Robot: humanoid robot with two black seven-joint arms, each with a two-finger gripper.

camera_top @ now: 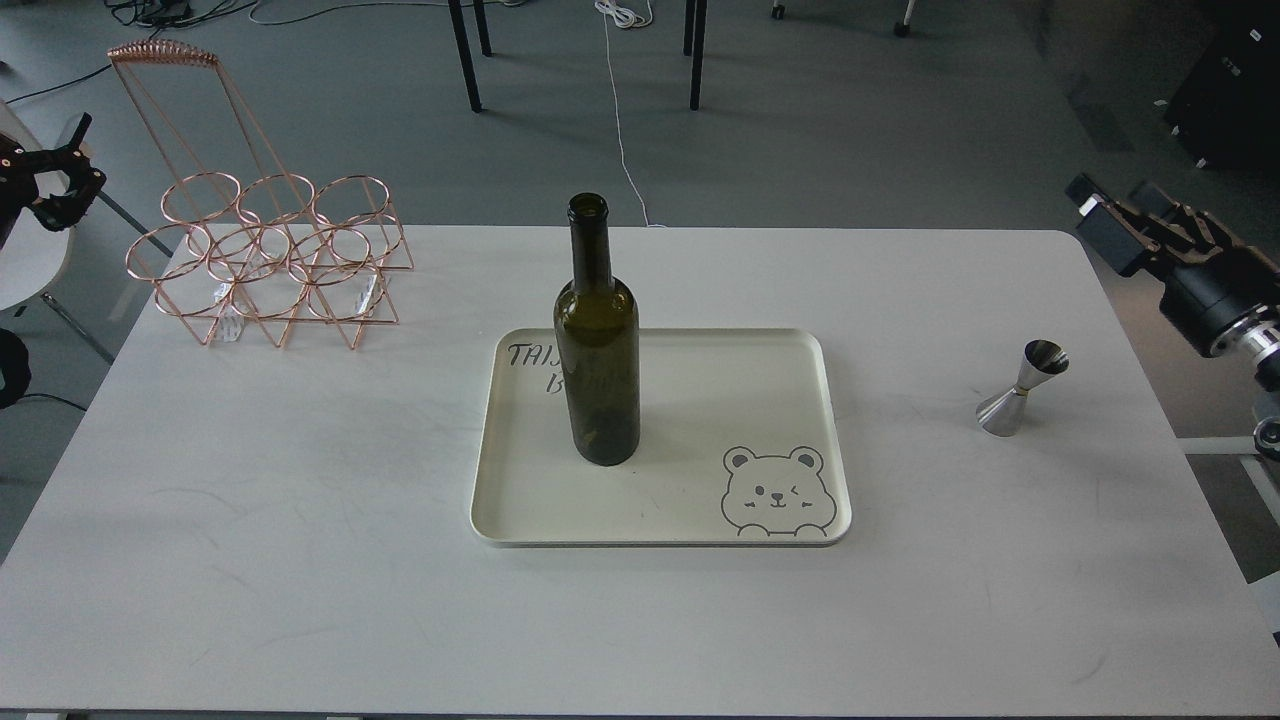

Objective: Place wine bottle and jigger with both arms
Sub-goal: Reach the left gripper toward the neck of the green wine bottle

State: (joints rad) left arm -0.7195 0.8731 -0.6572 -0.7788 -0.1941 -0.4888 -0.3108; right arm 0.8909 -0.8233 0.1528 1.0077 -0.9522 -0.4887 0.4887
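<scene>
Your bottle [597,340] stands upright on the tray [700,535]; the jigger [1020,388] sits on the desk [300,560] to its right. Left pincer [62,185] and right pincer [1105,215] hang off-desk, both open.

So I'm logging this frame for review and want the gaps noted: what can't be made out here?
Head view only:
- Left tool: small and dark at the left edge.
- Right tool: fingers overlap, arm cut by the right edge.
- Tray lettering: partly hidden behind the wine bottle.
- Jigger: too small to see inside its cup.
- Copper wire rack: clear items at its base are indistinct.
</scene>
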